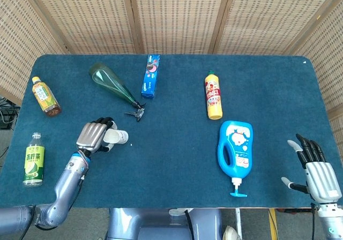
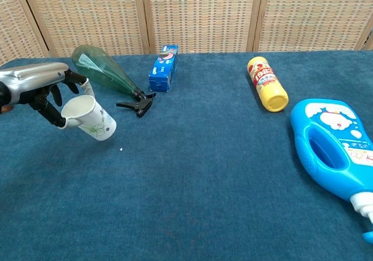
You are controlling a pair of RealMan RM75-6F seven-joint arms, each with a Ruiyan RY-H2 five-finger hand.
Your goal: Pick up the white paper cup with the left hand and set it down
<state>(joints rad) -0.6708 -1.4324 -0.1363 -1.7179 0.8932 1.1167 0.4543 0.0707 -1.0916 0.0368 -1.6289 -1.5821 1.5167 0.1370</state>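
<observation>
- The left hand (image 2: 44, 89) is gripping the white paper cup (image 2: 93, 117) at its rim, dark fingers (image 2: 55, 116) curling round the mouth; the head view shows the same hold (image 1: 94, 135).
- The cup (image 1: 119, 137) is hanging tilted, mouth turned toward the hand and base pointing away from it, clear of the blue table cloth (image 2: 192, 173) in the chest view.
- Taking the cup as the landmark: the green spray bottle (image 2: 108, 73) is lying on its side just behind it, its black trigger (image 2: 137, 105) pointing toward the cup's right.
- The blue carton (image 2: 163, 67) is lying behind the cup and further right, beside the spray bottle's trigger end.
- The yellow bottle (image 2: 268, 84) is lying well to the right of the cup, and the big blue detergent jug (image 2: 335, 147) is lying further right still, nearer the front edge.
- In the head view, two drink bottles are lying left of the cup: the brown tea bottle (image 1: 45, 96) behind and to its left, the green-labelled bottle (image 1: 34, 159) in front and to its left.
- The right hand (image 1: 313, 167) is sitting far right of the cup at the table's front corner, fingers spread apart and holding nothing.
</observation>
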